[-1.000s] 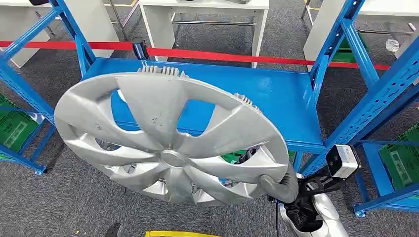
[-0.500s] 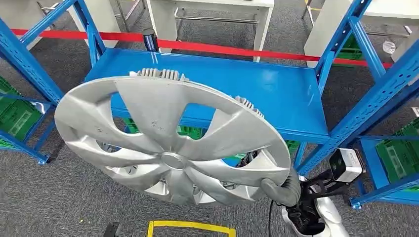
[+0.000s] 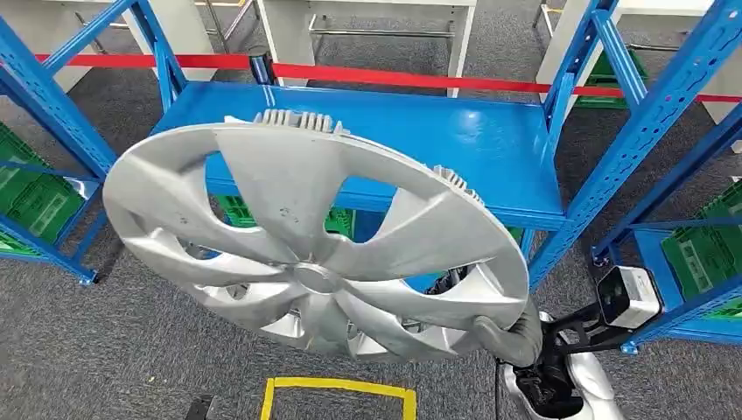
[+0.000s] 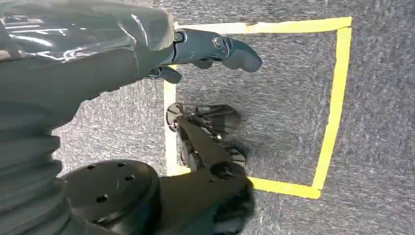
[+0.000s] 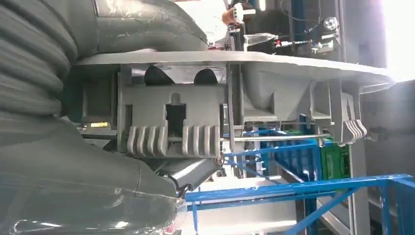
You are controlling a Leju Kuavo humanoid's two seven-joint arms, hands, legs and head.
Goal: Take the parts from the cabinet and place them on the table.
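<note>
One hubcap, silver, spoked, held in the air in front of the blue shelf, tilted so that its face turns up toward the head camera. It touches neither shelf nor floor. Its far rim, with a row of ribbed clips, overlaps the shelf's front edge in the head view; its near rim hangs above the grey carpet.

Right robot hand: grips the hubcap at its lower right rim. A thick grey thumb lies over the face of the rim, with the ribbed grey cover just behind it. In the right wrist view the hand clamps the rim from both sides, thumb on one face and the rest beneath, beside a ribbed clip block on the hubcap's back. The right arm comes up from the lower right of the head view, silver, with the wrist camera standing out to its side.

Left robot hand: hangs low, seen from its wrist camera over the carpet. It holds nothing; dark fingers are stretched out and apart, a shiny cover wrapped round the wrist.

Yellow tape square on the carpet, under the left robot hand; part of it also shows at the bottom of the head view.

Red barrier tape runs across behind the shelf. Green crates sit on the lower levels of the neighbouring racks, left and right.
</note>
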